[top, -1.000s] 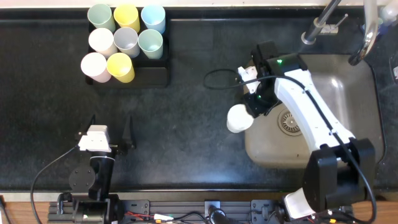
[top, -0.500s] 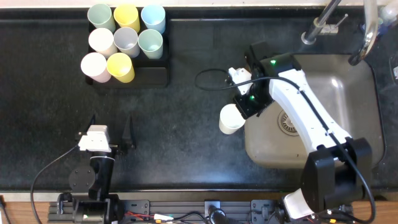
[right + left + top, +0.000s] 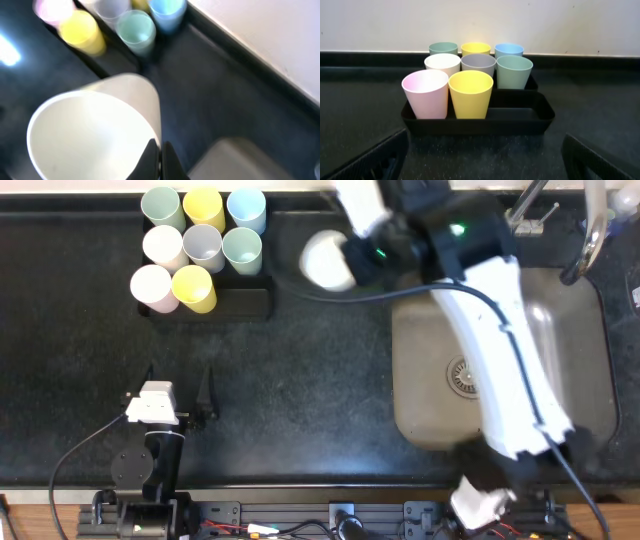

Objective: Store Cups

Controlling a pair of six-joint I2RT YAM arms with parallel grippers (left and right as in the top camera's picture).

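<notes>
Over the worktop (image 3: 300, 380), short of the tray (image 3: 470, 126), my right arm's jaws pinch the white cup (image 3: 100, 130) by its rim; left jaws hang released. That thin grip could slip, or clip the green cup (image 3: 136, 30). The right wrist view shows the pinch; from above I can't.

Bright, even overhead light glints off sink (image 3: 585, 350).
</notes>
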